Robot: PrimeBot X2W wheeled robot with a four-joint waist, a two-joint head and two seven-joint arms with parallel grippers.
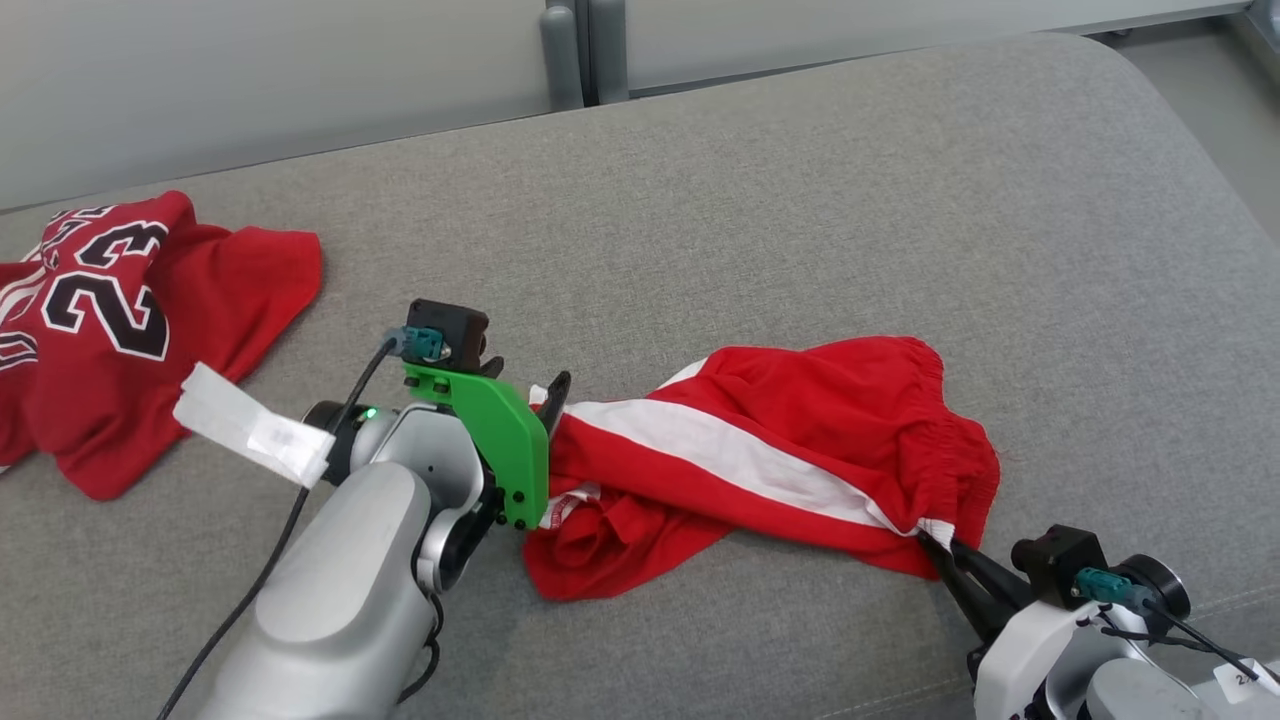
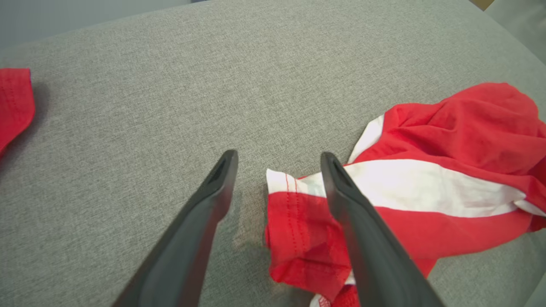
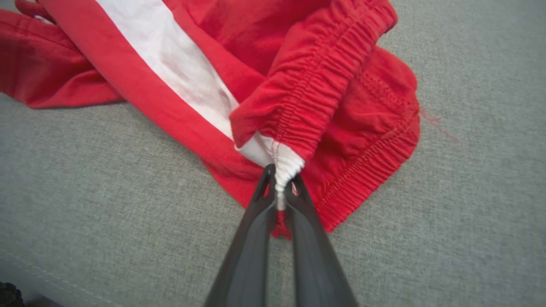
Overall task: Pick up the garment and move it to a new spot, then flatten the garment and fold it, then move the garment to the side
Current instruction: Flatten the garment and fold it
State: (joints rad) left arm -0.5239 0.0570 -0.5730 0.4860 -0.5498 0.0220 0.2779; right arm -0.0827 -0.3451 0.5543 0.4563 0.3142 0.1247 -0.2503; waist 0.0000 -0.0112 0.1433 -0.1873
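R gripper clamped on shorts waistband, near right end. L gripper jaws spread over left hem corner. Red jersey far left on cushion.

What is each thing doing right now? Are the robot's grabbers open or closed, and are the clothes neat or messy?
Red shorts: crumpled, not folded, lying on the grey cushion.
Red jersey: crumpled, lying apart at the left.
Left gripper: open, the shorts' hem corner between its fingers, not pinched.
Right gripper: shut on the shorts' waistband.
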